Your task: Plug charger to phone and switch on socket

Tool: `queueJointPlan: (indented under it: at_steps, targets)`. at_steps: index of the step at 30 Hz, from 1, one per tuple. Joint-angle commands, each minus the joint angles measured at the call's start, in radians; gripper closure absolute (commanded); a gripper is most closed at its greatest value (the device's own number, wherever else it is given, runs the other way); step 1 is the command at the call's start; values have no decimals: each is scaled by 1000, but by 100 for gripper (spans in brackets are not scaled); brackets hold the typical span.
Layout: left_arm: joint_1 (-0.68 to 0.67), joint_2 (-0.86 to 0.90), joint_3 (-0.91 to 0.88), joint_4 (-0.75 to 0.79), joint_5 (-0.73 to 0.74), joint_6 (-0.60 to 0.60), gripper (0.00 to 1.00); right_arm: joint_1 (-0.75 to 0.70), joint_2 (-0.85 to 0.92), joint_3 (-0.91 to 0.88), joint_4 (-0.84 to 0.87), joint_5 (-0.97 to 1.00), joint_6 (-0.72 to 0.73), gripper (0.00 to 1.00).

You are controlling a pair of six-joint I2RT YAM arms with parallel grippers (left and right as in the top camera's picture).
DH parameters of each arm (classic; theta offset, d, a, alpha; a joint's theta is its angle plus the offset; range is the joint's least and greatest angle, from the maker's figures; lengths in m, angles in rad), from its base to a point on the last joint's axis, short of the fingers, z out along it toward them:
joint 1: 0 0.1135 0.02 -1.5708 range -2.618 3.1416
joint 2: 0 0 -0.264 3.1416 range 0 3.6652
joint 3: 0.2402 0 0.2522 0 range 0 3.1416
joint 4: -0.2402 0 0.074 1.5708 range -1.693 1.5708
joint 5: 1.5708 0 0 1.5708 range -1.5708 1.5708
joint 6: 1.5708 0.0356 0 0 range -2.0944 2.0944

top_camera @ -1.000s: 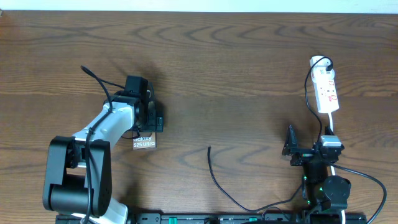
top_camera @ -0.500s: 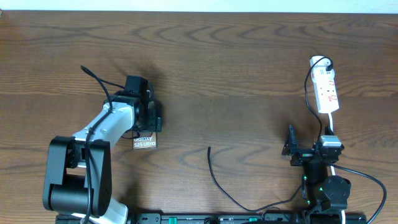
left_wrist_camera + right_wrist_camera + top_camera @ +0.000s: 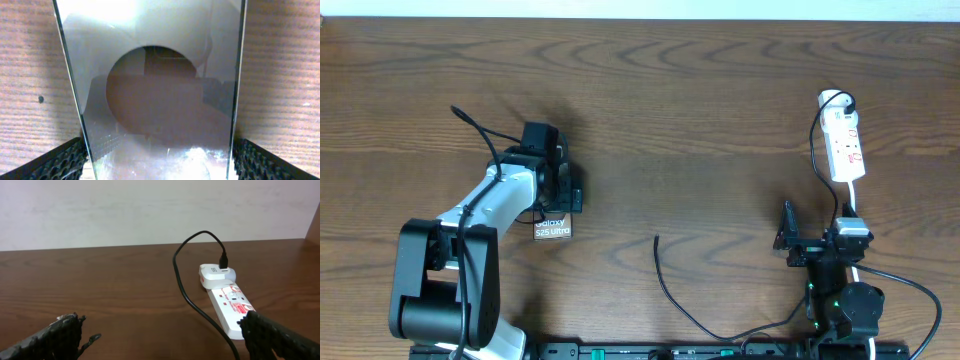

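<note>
Securing the phone [image 3: 160, 75] looks like the step in hand: the left pincer [image 3: 159, 160] stands spread wide, its pads against both long edges. The right pincer [image 3: 160, 335] gapes empty, with the socket [image 3: 232, 305] ahead of it and the charger's cable loose on the desk [image 3: 720, 120] to its left. Next it should fetch the plug tip.

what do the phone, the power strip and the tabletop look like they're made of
Phone: glossy, glass-like face, mirroring shapes above it.
Power strip: likely smooth white moulded plastic, by its even sheen.
Tabletop: dark brown wood grain, matte; solid wood or laminate, cannot tell.
</note>
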Motion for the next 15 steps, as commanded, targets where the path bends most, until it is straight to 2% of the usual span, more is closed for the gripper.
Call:
queueJointPlan:
  at_steps: [1,15]
  targets:
    - [2,3,-20,-20,-13,-5,6,8,-3,-1,-5,8,-12,1]
    - [2,3,-20,-27,-13,-5,6,8,-3,-1,-5,8,-12,1]
